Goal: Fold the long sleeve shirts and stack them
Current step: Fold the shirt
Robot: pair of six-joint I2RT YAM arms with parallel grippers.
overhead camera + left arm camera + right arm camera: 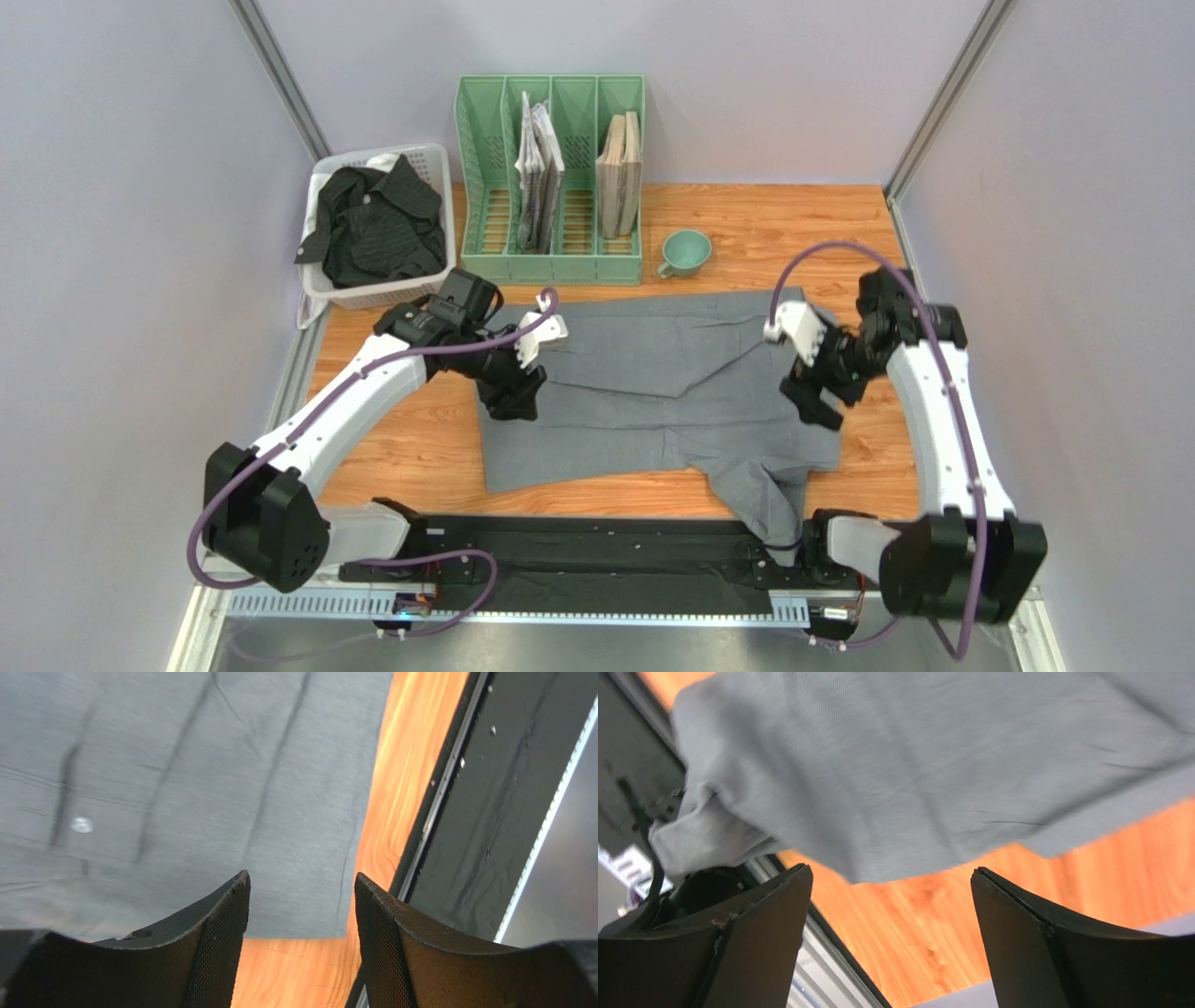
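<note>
The mid-grey long sleeve shirt point(659, 399) lies spread flat on the counter point(393, 448), lightly creased, in a rough rectangle. One sleeve trails from its near right corner over the counter's edge. The black striped shirt point(368, 224) sits crumpled in a white basket point(403, 150) at the far left.

No writing, label, brand, number or sign could be read in any of the views. The folded papers point(537, 154) standing in the green file rack point(550, 268) carried grey mottled marks that may have been print, but they were too small and blurred to make out as letters.
</note>
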